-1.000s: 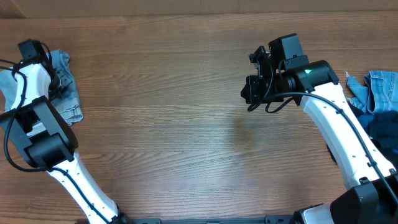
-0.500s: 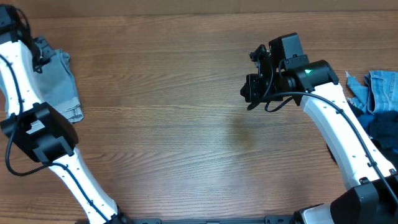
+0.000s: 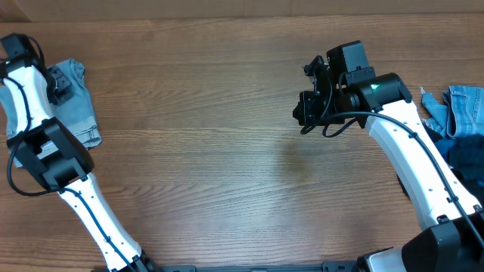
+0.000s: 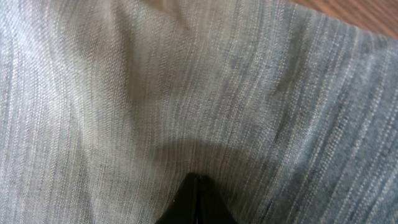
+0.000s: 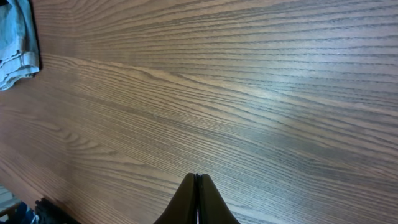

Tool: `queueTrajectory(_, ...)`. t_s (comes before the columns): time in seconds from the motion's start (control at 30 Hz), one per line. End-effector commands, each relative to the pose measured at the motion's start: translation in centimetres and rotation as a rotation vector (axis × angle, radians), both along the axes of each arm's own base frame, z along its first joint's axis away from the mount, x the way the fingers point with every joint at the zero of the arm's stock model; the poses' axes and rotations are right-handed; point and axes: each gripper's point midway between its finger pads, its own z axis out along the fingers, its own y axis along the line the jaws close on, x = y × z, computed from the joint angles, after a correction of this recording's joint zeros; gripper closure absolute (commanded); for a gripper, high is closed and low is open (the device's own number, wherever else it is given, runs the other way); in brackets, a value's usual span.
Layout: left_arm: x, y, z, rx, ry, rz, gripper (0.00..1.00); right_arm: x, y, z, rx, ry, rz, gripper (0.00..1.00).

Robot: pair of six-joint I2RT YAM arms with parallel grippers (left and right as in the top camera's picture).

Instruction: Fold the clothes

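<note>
Far left edge of tabletop [image 3: 212,151]: grey-blue garment [image 3: 79,113] lies folded, part hidden by the left arm. Left pincer [image 4: 198,198] sits low over it; the wrist view is filled with its ribbed weave. Fingertips pressed together, no gap. Cannot tell whether any cloth is caught between them.

Centre: bare wood.

Right of centre: right pincer [image 5: 198,194] hangs above bare wood, fingertips closed tight, holding nothing, well apart from any clothing.

Far right edge: crumpled jeans [image 3: 463,106], with a dark blue cloth [image 3: 465,162] touching them on the near side.
</note>
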Motion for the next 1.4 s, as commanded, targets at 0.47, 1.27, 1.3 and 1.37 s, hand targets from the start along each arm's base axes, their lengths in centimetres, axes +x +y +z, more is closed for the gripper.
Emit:
queueTrajectory(0.47, 4.0, -12.3, -4.1, -0.018, 0.126, -0.297, 0.96, 0.5, 0.1, 0.5, 0.000, -0.021, -0.002, 0.96)
queueTrajectory(1.27, -8.4, -1.2, -4.6, -0.072, 0.383, -0.051, 0.96, 0.5, 0.1, 0.5, 0.001, -0.021, -0.003, 0.96)
queueTrajectory(1.3, -8.9, -0.7, -4.6, -0.080, 0.387, -0.030, 0.96, 0.5, 0.1, 0.5, 0.000, -0.021, -0.002, 0.96)
queueTrajectory(1.37, -9.7, 0.3, -4.6, -0.084, 0.387, -0.004, 0.96, 0.5, 0.1, 0.5, 0.001, -0.022, -0.002, 0.96)
